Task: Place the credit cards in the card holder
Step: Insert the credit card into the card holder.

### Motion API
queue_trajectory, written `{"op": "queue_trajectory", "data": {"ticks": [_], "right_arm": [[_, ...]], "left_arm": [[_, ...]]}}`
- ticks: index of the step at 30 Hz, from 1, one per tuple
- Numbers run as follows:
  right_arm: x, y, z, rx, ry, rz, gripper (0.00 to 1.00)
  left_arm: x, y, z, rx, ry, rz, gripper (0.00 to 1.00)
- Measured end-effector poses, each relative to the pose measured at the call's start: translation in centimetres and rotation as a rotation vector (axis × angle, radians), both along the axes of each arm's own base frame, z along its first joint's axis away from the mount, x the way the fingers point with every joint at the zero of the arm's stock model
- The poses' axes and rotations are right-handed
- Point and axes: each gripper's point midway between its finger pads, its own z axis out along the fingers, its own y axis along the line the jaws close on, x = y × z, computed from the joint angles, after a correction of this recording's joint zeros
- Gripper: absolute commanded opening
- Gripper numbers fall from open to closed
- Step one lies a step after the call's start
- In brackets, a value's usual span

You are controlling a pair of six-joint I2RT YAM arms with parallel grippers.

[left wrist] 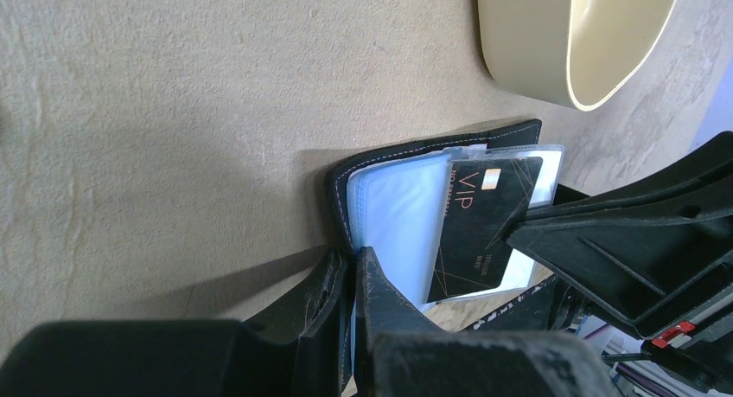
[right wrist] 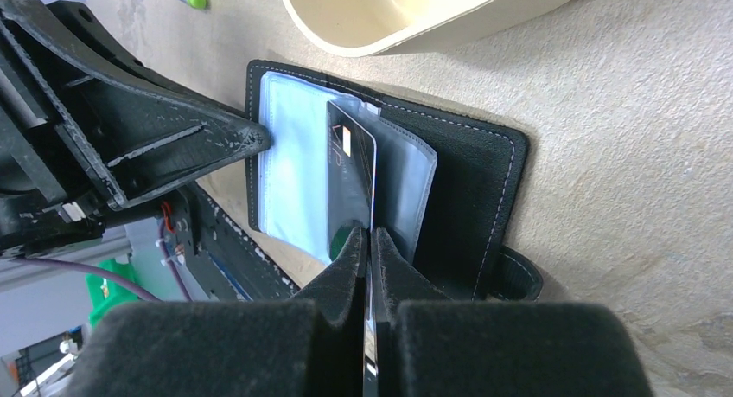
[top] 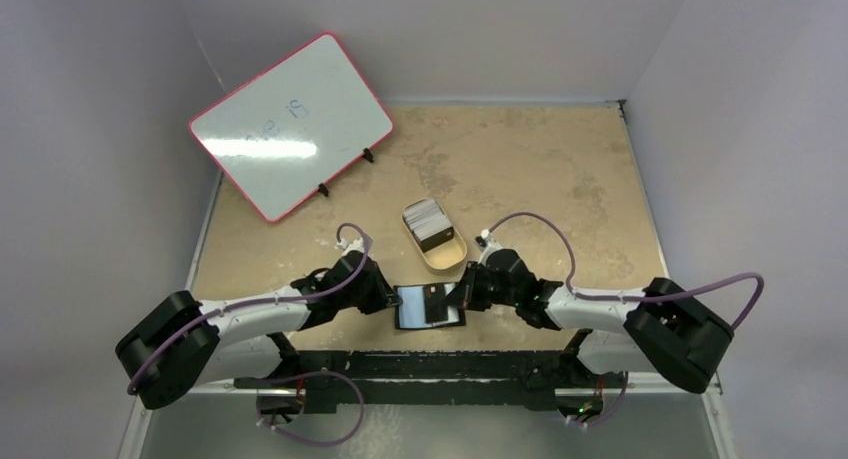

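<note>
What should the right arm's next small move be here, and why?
Probably slide the black card deeper into the clear sleeve. The right gripper is shut on the card, which looks only partly seated in the open card holder, while the left gripper pinches the holder's opposite edge to steady it.

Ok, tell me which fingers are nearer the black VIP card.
Right. The right fingers clamp the black VIP card itself; the left fingers pinch the opposite edge of the card holder, not touching the card.

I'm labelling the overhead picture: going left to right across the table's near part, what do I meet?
In order: left gripper → wallet → right gripper. The tin is left out: it sits straight behind the wallet.
</note>
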Motion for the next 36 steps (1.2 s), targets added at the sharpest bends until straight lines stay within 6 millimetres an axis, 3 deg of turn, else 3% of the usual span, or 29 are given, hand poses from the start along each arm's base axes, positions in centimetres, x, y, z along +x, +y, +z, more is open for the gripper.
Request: {"op": "queue_trajectory", "data": {"ticks": [26, 36], "right_arm": [[0.2, 1.3, -0.9, -0.022, 0.040, 0.044, 0.00], [0.5, 1.9, -0.8, -0.024, 0.045, 0.055, 0.09]], "left_arm": [[-0.1, -0.1, 0.2, -0.006, -0.006, -0.004, 0.09], [0.0, -0.3, 0.4, -0.015, -0.009, -0.004, 0.11]]}}
